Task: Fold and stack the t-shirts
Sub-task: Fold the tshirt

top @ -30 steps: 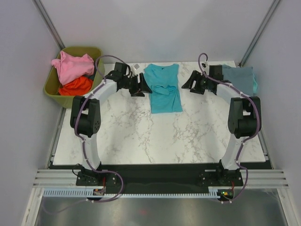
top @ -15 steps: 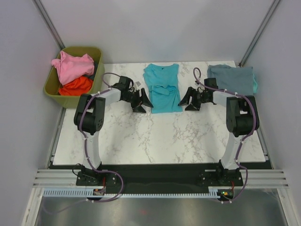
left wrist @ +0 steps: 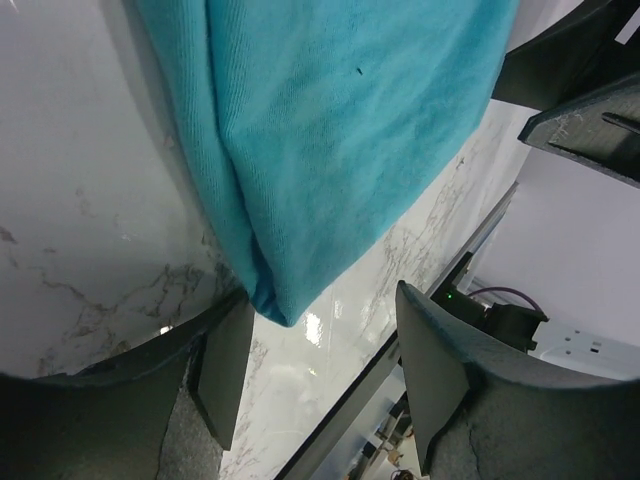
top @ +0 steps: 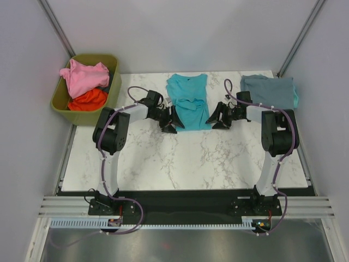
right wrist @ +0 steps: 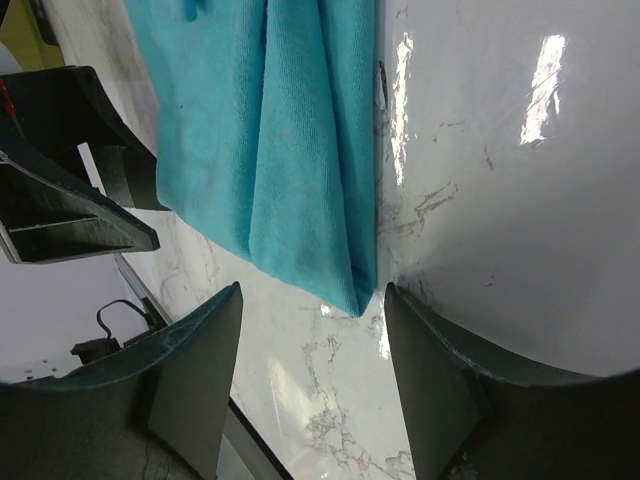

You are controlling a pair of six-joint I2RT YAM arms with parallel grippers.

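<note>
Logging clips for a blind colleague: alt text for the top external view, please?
A partly folded teal t-shirt lies on a marble table, with the left pincer and right pincer open at its near corners. A grey-blue t-shirt lies at the far right; a pink t-shirt and an orange-red t-shirt fill an olive bin off the far left corner.
</note>
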